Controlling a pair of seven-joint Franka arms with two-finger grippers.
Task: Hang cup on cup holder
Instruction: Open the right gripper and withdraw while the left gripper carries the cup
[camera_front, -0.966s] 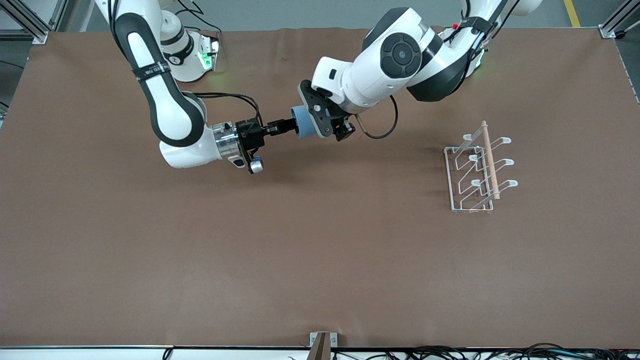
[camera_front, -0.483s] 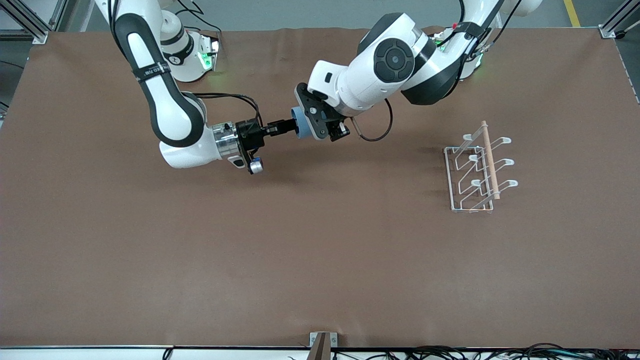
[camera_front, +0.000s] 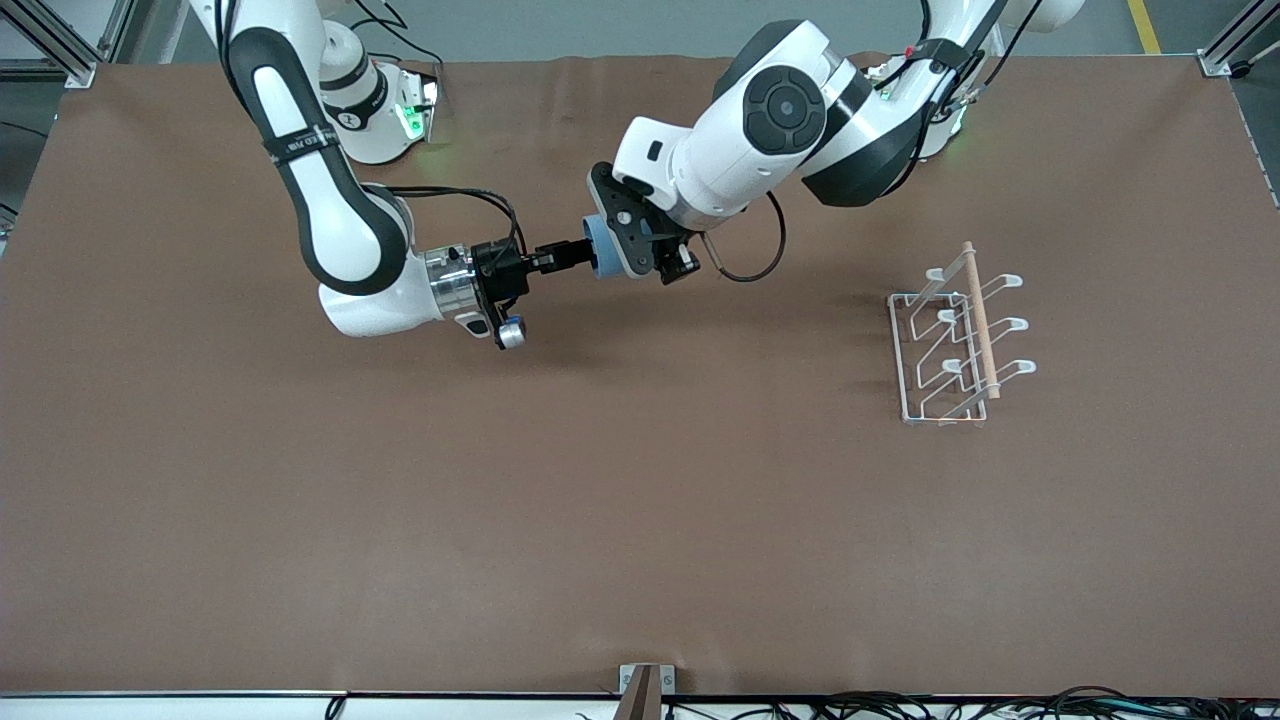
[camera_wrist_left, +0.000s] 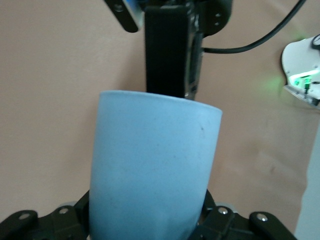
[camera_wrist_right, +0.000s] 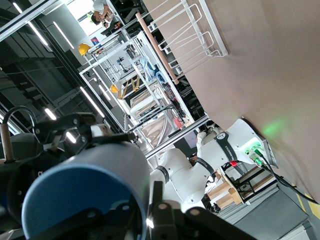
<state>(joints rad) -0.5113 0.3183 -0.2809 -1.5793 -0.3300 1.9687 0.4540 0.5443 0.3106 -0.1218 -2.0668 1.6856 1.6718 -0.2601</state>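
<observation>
Jaws of the left gripper (camera_front: 612, 250) clamp the cup (camera_front: 598, 246); whether the right gripper (camera_front: 570, 254) grips I cannot tell. Handover midway above the desk (camera_front: 640, 500); the cup holder (camera_front: 955, 340) sits empty.

Close view of a light-blue cup (camera_wrist_right: 85, 197) filling the foreground.
Dark gripper fingers (camera_wrist_right: 160, 212) sit against its rim. Well apart, a white wire cup holder (camera_wrist_right: 192, 32) with wooden rod stands on brown table (camera_wrist_right: 270, 65).

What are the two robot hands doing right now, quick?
Left gripper: closed on the cup, up over the table.
Right gripper: at the cup's rim; nearly shut; whether it is starting to open cannot be told.
</observation>
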